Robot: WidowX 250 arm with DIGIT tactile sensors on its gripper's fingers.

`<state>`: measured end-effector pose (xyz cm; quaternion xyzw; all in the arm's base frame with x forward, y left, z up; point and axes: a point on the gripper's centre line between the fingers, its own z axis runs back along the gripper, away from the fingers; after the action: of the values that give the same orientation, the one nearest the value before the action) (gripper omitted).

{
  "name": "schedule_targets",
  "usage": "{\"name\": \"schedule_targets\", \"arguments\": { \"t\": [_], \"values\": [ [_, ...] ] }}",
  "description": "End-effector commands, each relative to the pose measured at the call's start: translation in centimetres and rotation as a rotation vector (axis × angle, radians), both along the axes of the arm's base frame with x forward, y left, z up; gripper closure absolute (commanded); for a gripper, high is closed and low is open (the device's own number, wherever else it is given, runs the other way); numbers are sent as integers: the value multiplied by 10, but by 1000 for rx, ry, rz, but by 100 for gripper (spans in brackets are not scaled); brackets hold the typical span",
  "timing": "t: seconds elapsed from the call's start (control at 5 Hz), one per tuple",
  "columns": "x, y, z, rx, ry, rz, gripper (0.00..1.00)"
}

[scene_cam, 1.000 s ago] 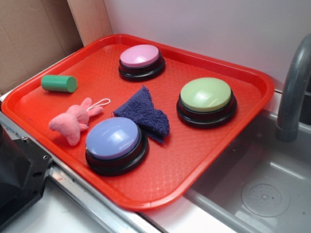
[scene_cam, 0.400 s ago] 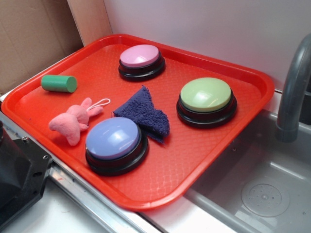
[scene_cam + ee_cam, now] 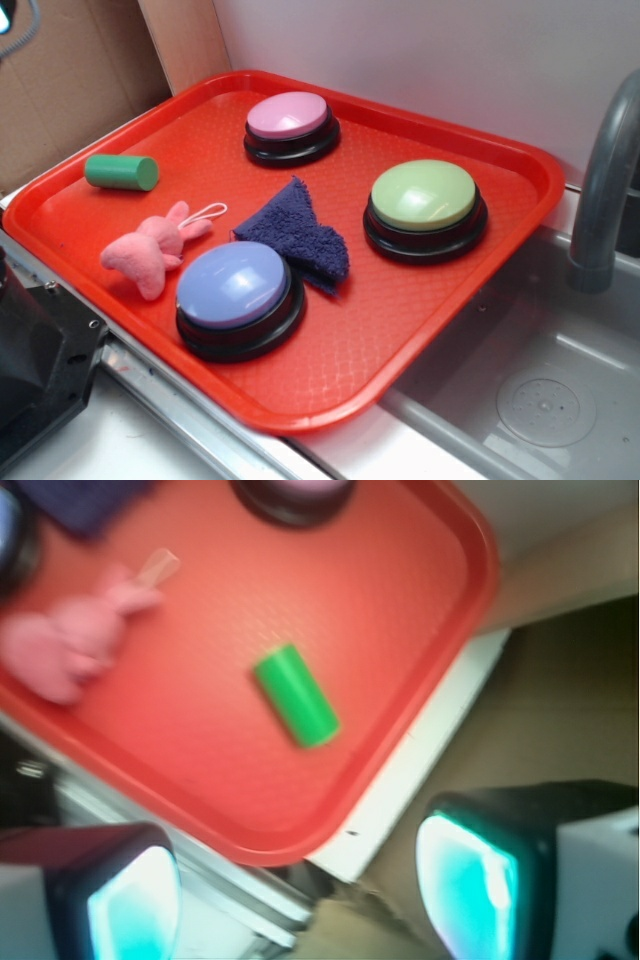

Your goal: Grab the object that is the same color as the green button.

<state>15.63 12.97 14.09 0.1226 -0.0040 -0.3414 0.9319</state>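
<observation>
Here the hand point(image 3: 300, 890) is hanging well above the near-left corner of the red tray point(image 3: 520, 165), its two finger pads point(image 3: 470, 885) spread wide apart with nothing between them, probably because it is lining up over its target before any descent. Farthest left on the tray, the green cylinder point(image 3: 121, 172) is lying on its side near the rim, apart from everything else, which should be leaving room for the fingers on both sides. It is looking small, smooth and solid, a deeper green than the button, with a flat round end face; in the wrist view it point(image 3: 294, 695) is sitting slantwise, a little blurred. Just right of it, the pink plush bunny point(image 3: 153, 250) is sprawling near the front edge, close beside the purple-blue button point(image 3: 237, 295). The dark blue cloth point(image 3: 297, 235) is lying crumpled in the middle, the pink button point(image 3: 290, 126) is standing behind it, and the green button point(image 3: 425, 207) is sitting furthest right, towards the sink.
</observation>
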Motion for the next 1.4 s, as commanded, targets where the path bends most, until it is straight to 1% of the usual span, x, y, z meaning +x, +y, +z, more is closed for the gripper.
{"name": "schedule_targets", "arguments": {
  "t": [0.0, 0.2, 0.4, 0.6, 0.8, 1.0, 1.2],
  "values": [
    [37, 5, -57, 116, 118, -91, 0],
    [41, 2, -76, 97, 183, -140, 0],
    [31, 7, -93, 126, 255, -165, 0],
    [34, 5, -102, 151, 217, -118, 0],
    [35, 8, -111, 169, 204, -62, 0],
    [34, 12, -118, 166, 196, 1, 100],
    [36, 16, -120, 169, 203, 35, 100]
  ]
}}
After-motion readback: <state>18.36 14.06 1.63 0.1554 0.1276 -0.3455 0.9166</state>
